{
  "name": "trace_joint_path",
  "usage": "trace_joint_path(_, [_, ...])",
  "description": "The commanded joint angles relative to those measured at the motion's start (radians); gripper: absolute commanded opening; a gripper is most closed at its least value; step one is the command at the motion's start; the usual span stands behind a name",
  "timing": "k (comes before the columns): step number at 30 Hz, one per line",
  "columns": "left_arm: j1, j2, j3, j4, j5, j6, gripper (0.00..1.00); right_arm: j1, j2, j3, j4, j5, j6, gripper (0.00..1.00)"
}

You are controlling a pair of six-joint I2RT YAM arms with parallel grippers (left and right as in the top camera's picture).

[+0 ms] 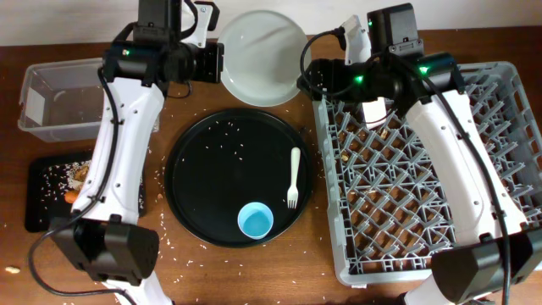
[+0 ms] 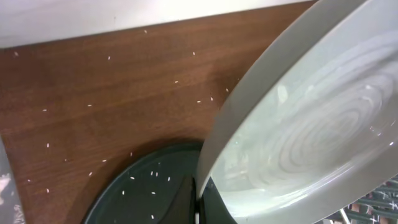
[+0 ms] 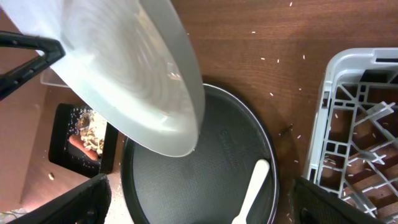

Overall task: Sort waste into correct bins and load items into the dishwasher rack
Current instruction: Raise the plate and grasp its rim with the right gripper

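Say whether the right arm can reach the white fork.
Probably yes. The right end effector is open and empty, the white fork lies uncovered on the round black tray, and the white plate in the left end effector is not above it.

White plate (image 1: pixel 262 58), light blue cup (image 1: pixel 255 220), white fork (image 1: pixel 293 178), grey rack (image 1: pixel 508 110), black round tray (image 1: pixel 212 178).

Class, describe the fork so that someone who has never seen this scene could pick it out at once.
Find the big round black tray, just left of the grey rack. On the tray's right half lies the white fork, its prongs ending near the blue cup. It is the only long, thin thing on the tray; the cup is round and blue.
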Motion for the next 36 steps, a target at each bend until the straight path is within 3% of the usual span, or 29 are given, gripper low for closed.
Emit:
trace_joint_path(1, [-0.003,0.028,0.009,-0.002,0.059,0.015,0.00,-0.005,-0.005,0.007,0.000,-0.013,-0.021,0.92])
trace_joint_path(8, [-0.003,0.036,0.009,-0.029,0.076,0.015,0.00,0.042,0.013,0.007,0.061,0.018,-0.039,0.93])
trace_joint_path(16, [0.056,0.036,0.009,-0.123,0.359,0.015,0.00,0.060,0.037,0.007,0.084,0.153,-0.066,0.89])
trace_joint_path(24, [0.078,0.036,0.009,-0.164,0.367,0.014,0.00,0.074,0.036,0.007,0.117,0.107,-0.066,0.33])
trace_joint_path(30, [0.078,0.036,0.009,-0.167,0.391,0.011,0.01,0.094,0.036,0.007,0.129,0.108,-0.066,0.12])
trace_joint_path(32, [0.078,0.036,0.009,-0.167,0.391,0.011,0.24,0.093,0.036,0.007,0.128,0.108,-0.066,0.04])
trace_joint_path(34, [0.078,0.036,0.009,-0.167,0.390,0.012,0.50,0.086,0.035,0.007,0.127,0.112,-0.066,0.04])
trace_joint_path(36, [0.078,0.036,0.009,-0.166,0.387,0.012,0.66,0.061,0.030,0.007,0.110,0.112,-0.066,0.04])
